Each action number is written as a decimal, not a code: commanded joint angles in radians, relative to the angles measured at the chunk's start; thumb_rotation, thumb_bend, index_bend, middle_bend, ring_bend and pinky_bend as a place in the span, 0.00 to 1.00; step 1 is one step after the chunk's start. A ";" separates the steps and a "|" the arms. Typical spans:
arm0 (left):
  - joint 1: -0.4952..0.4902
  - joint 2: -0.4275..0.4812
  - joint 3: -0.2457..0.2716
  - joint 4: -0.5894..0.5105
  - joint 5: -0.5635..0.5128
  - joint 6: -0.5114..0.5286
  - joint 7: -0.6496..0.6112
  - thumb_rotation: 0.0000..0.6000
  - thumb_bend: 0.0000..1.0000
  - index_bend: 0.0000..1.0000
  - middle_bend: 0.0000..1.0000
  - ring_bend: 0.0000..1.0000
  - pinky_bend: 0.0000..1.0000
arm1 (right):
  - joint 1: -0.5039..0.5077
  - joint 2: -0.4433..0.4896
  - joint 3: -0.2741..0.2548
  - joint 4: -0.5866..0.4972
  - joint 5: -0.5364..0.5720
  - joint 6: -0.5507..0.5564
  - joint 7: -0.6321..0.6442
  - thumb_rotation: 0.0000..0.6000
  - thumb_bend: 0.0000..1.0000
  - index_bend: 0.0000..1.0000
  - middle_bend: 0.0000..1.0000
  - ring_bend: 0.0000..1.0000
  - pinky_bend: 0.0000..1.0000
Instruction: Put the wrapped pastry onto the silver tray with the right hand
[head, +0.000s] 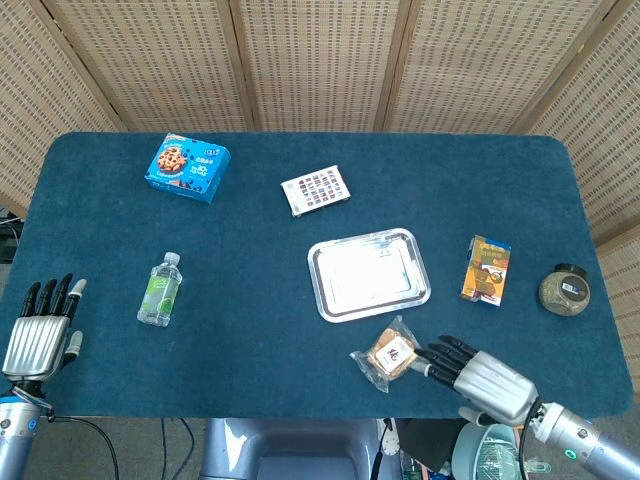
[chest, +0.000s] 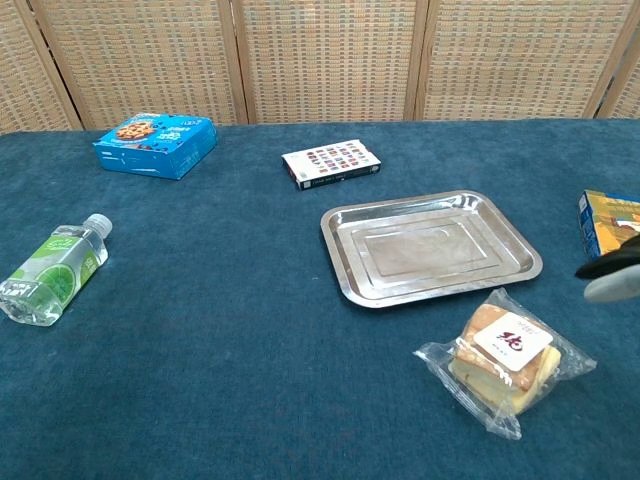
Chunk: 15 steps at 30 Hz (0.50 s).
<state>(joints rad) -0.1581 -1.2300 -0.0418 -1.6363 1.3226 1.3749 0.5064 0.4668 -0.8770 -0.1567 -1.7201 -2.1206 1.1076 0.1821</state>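
The wrapped pastry (head: 390, 355) (chest: 505, 358), a clear bag with a brown bun and a white label, lies on the blue cloth just in front of the silver tray (head: 368, 274) (chest: 430, 248), which holds nothing. My right hand (head: 478, 381) hovers flat with fingers spread, its fingertips (head: 425, 355) reaching the pastry's right edge; whether they touch it is unclear. In the chest view only its fingertips (chest: 610, 278) enter at the right border. My left hand (head: 42, 331) hovers open at the table's front left corner.
A lime bottle (head: 160, 289) (chest: 55, 271) lies at the left. A blue cookie box (head: 188, 168) (chest: 155, 144) and a card box (head: 315, 190) (chest: 331, 164) sit further back. An orange-blue carton (head: 486, 270) (chest: 609, 229) and a round jar (head: 564, 288) stand right of the tray.
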 joint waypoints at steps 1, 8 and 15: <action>-0.005 -0.002 0.000 0.001 -0.003 -0.006 0.005 1.00 0.46 0.00 0.00 0.00 0.00 | 0.017 -0.020 -0.010 -0.008 0.007 -0.031 -0.013 1.00 0.33 0.00 0.00 0.00 0.00; -0.013 -0.001 0.000 0.002 -0.007 -0.017 0.004 1.00 0.46 0.00 0.00 0.00 0.00 | 0.056 -0.045 0.022 -0.013 0.075 -0.074 -0.031 1.00 0.33 0.00 0.00 0.00 0.00; -0.017 0.003 0.002 0.005 -0.010 -0.025 -0.008 1.00 0.46 0.00 0.00 0.00 0.00 | 0.096 -0.080 0.048 -0.023 0.142 -0.139 -0.061 1.00 0.33 0.00 0.00 0.00 0.00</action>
<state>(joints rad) -0.1747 -1.2273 -0.0401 -1.6319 1.3122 1.3499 0.4999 0.5546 -0.9481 -0.1144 -1.7402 -1.9881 0.9794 0.1290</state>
